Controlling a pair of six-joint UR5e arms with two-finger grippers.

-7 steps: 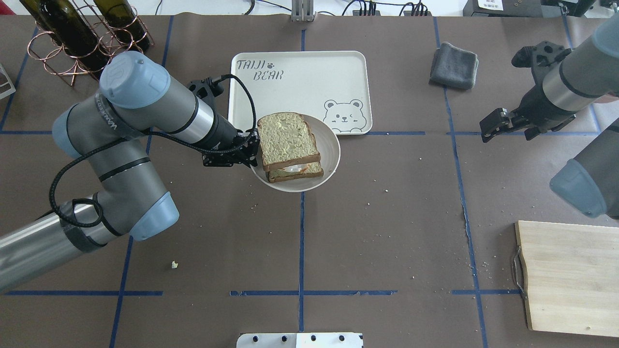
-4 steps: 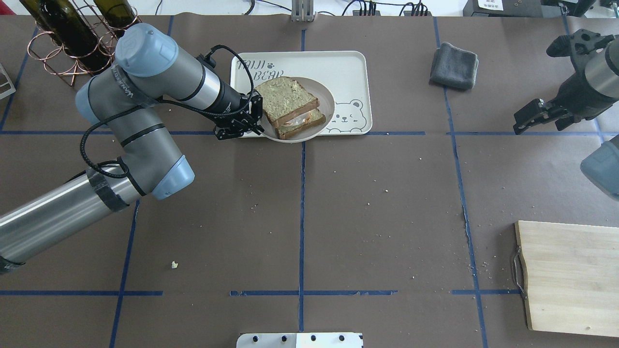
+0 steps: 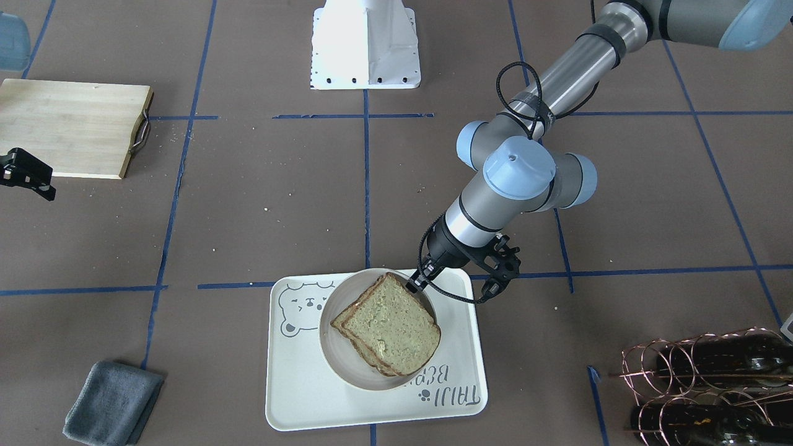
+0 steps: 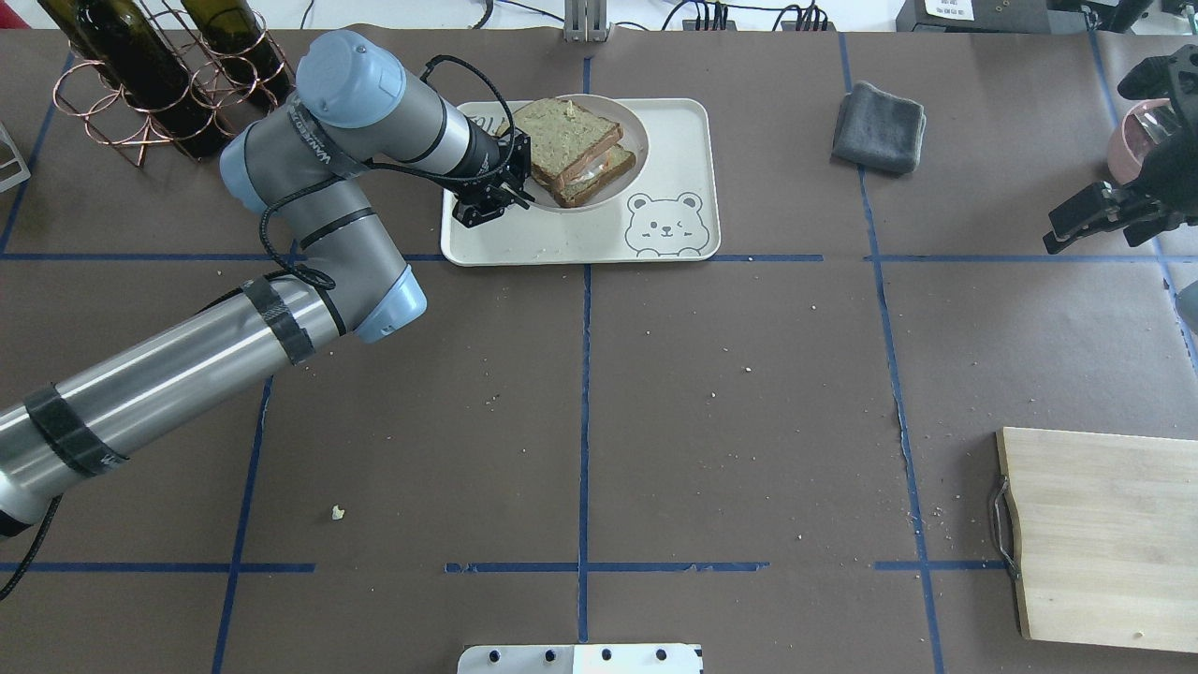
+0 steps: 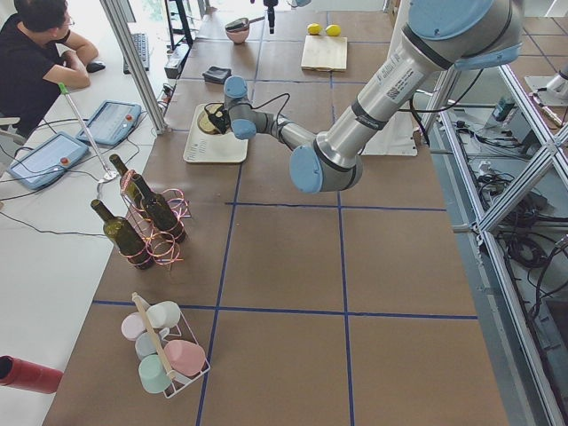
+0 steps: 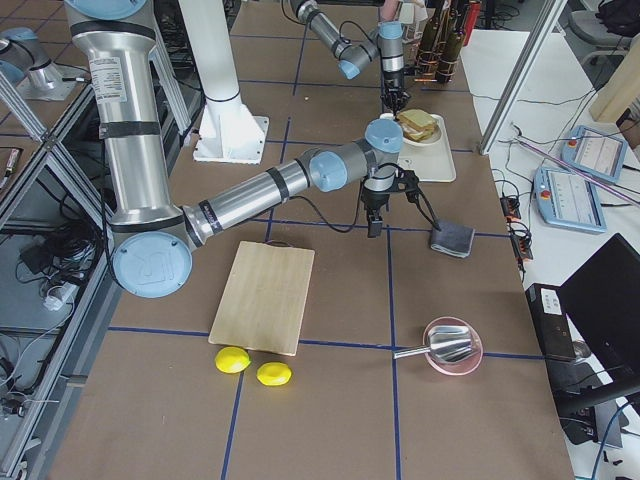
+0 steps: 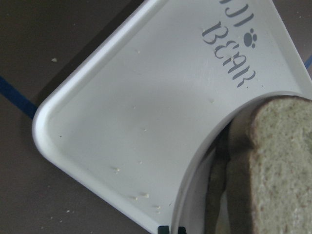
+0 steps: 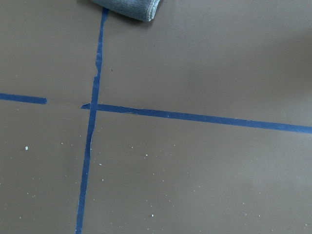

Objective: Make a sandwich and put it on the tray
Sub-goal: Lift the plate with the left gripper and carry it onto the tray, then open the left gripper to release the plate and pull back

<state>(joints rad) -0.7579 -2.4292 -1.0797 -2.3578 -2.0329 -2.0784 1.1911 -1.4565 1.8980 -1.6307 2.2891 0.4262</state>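
The sandwich [image 4: 569,148], two greenish-tan slices with white egg between, lies on a small round white plate [image 4: 629,180]. The plate is over the far middle of the cream tray [image 4: 562,236] with the bear drawing. I cannot tell whether the plate rests on the tray. My left gripper [image 4: 520,191] is shut on the plate's left rim. In the front-facing view the gripper [image 3: 414,285] pinches the rim of the plate [image 3: 331,347] beside the sandwich [image 3: 390,325] over the tray [image 3: 297,390]. My right gripper [image 4: 1056,240] hangs empty and looks open, far right.
A grey folded cloth [image 4: 878,114] lies right of the tray. A wooden cutting board [image 4: 1104,538] is at the near right. Wine bottles in a copper rack [image 4: 159,80] stand far left. A pink bowl [image 6: 452,345] and two lemons [image 6: 232,360] lie beyond the board.
My left arm carried the plate with the sandwich from the tray's near edge to its far middle. My right arm drew back to the right.
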